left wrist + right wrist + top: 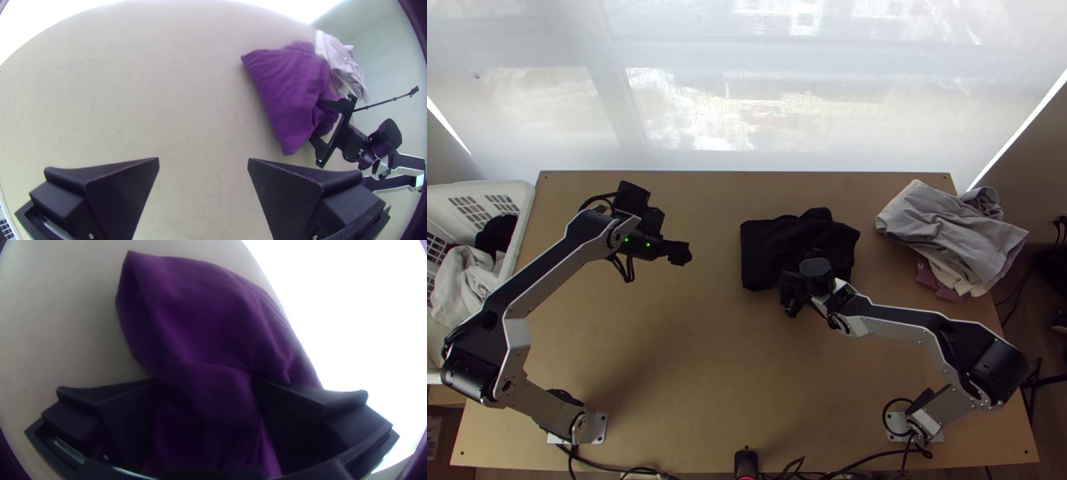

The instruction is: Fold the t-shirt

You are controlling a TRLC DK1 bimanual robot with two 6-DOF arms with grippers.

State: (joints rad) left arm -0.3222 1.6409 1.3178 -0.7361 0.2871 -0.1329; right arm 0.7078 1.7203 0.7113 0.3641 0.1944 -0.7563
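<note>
The t-shirt (771, 248) lies as a dark, folded, rumpled bundle right of the table's middle. My right gripper (792, 293) is at its near edge. In the right wrist view, purple cloth (200, 320) bulges up between the open fingers of my right gripper (205, 386). The left wrist view has the same shirt (289, 93) as a wedge with a pointed corner, the right gripper's fingers against one side. Over bare table, left of the shirt, is my left gripper (679, 253). Its fingers stand wide apart with nothing between them in the left wrist view (203, 162).
A pile of grey and cream clothes (951, 232) rests at the table's right edge, with a mauve piece (937, 282) under it. At the left edge stands a white basket (525, 210) holding clothes. Bare wood lies between the left gripper and the shirt.
</note>
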